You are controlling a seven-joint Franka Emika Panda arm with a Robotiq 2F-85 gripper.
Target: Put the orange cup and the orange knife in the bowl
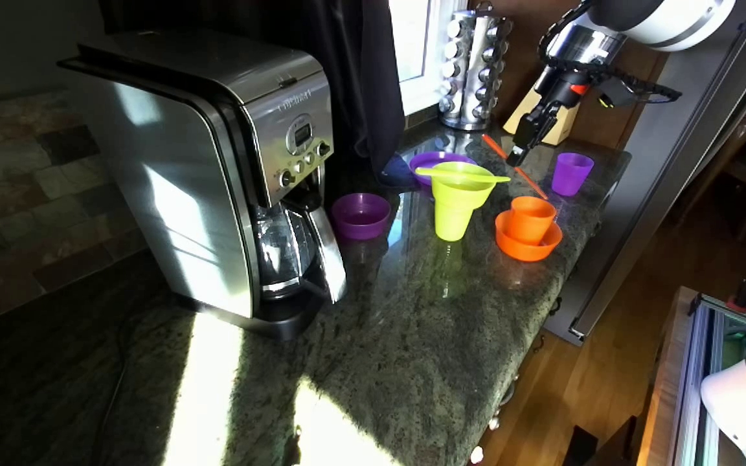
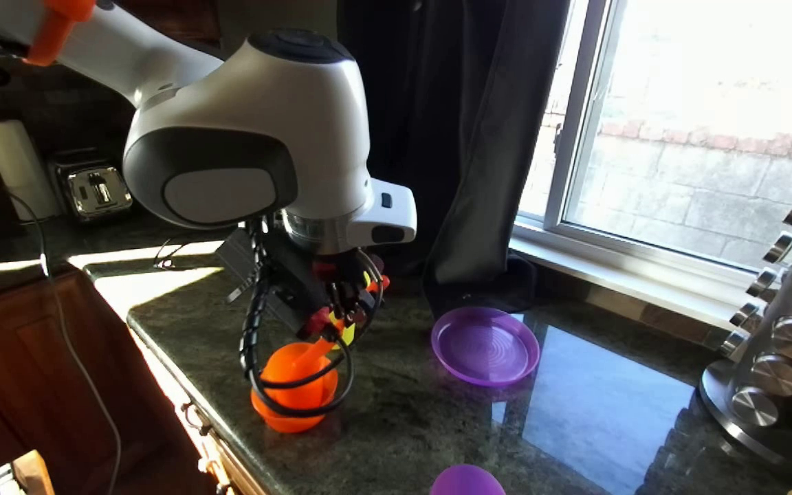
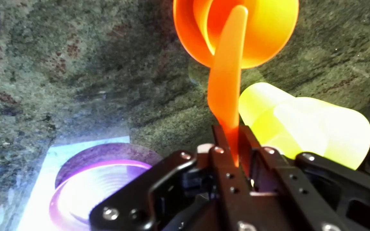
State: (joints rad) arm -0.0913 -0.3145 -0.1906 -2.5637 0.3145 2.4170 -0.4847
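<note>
Counts, big to small, places as in an exterior view: 1 counter [image 1: 405, 349]; 1 arm [image 2: 324, 124], far right; 1 coffee maker [image 1: 211, 188], left; 1 spice rack [image 1: 473, 71], far end; 1 gripper [image 3: 231, 130], jaws nearly together; 1 purple plate [image 2: 485, 347], far side; 1 yellow-green cup [image 1: 454, 210], just nearer; 1 purple bowl [image 1: 361, 217], right of the coffee maker; 1 orange bowl [image 1: 527, 251], toward the right edge; 1 orange cup [image 1: 531, 217], mouth up inside that bowl; 1 purple cup [image 1: 572, 173], far right; 1 orange knife [image 3: 226, 83], pinched in the gripper, in the air, blade toward the orange cup; 1 yellow-green utensil [image 1: 467, 175], across the yellow-green cup's mouth.

Hard to see: arm cut off in both exterior views. Purple plate partly behind the yellow-green cup in an exterior view, glared out and cut off in the wrist view. Orange bowl and orange cup run off the wrist view's edge; cables [image 2: 251, 316] cross in front of them in an exterior view. There too the purple cup [image 2: 467, 482] is mostly cut off. Utensil type too small to tell. Can't tell if the knife tip touches the orange cup.

View diffs: coffee maker shows in an exterior view only; toaster [image 2: 97, 189] and white roll [image 2: 18, 168], far left, likewise; same for purple bowl. Only the wrist view gives a clean blade outline, tip over the orange cup's mouth.
</note>
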